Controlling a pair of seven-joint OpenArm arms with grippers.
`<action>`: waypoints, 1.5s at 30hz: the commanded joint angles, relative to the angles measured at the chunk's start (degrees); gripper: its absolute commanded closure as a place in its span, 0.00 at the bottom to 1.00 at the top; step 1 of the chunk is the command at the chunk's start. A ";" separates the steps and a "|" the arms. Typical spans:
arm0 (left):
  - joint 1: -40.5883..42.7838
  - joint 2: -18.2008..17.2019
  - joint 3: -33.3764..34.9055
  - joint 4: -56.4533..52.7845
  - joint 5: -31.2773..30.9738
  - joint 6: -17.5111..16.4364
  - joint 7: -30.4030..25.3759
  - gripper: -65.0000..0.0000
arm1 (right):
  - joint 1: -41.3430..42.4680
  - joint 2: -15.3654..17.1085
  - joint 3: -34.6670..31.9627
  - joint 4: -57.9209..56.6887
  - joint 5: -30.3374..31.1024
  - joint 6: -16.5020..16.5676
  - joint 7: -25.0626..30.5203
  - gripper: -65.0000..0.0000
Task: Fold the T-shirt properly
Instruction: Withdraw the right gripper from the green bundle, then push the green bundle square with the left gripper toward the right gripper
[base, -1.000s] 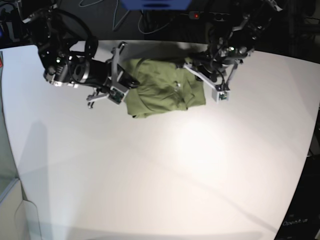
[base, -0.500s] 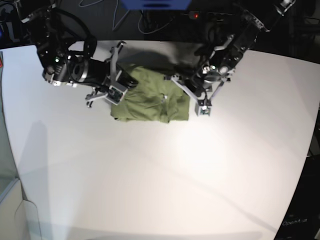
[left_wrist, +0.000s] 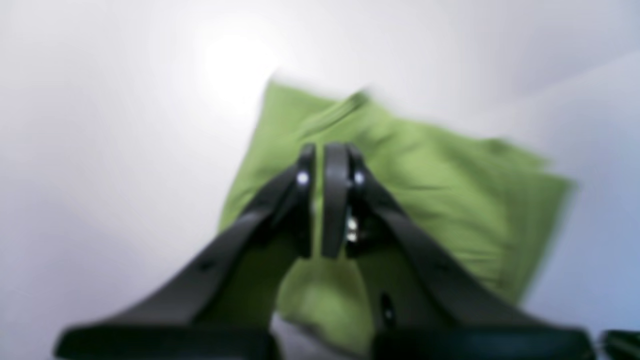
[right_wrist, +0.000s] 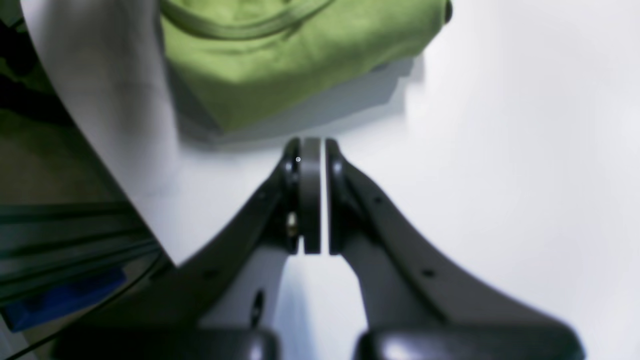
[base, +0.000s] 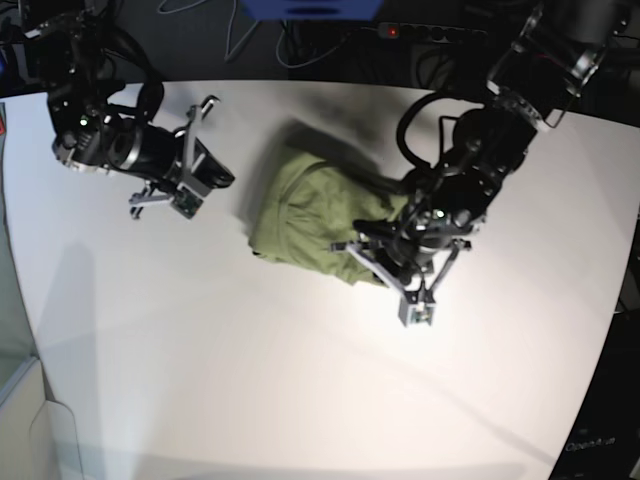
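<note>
The T-shirt (base: 310, 215) lies bunched in a rough folded heap on the white table (base: 300, 380), toward the far middle of the surface in the base view; its cloth is wrinkled, with a raised fold along the upper edge casting a shadow behind it.

Left gripper (base: 392, 262): its arm reaches in from the far right of the base view and hangs over the near right edge of the heap; in the left wrist view the left gripper (left_wrist: 325, 160) shows its two black fingers (left_wrist: 336, 200) pressed nearly together, only a thin slit between them, with green cloth spread beyond and beneath the tips; that view is blurred, so whether any cloth is pinched between the fingers cannot be told.

Right gripper (base: 215, 175): it sits to the left of the heap in the base view, apart from the cloth, over bare table; in the right wrist view the right gripper (right_wrist: 314, 150) has its fingers (right_wrist: 310, 200) drawn together, nothing between them; a corner of the T-shirt (right_wrist: 280, 55) lies just beyond the tips, not touching; the table edge and dark floor show at the left of that view.
</note>
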 joint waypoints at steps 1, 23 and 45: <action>-1.31 -0.34 -0.30 2.51 0.55 0.31 -0.58 0.97 | 0.50 0.50 0.42 0.83 0.79 -0.90 1.27 1.00; 20.93 -4.92 -9.53 11.48 0.82 0.84 9.97 0.97 | 18.00 3.67 -0.20 -10.77 0.70 2.74 1.27 1.00; 11.35 0.27 -9.27 -10.23 0.73 0.57 1.35 0.97 | 22.92 -15.85 0.15 -26.60 -34.29 2.74 8.04 1.00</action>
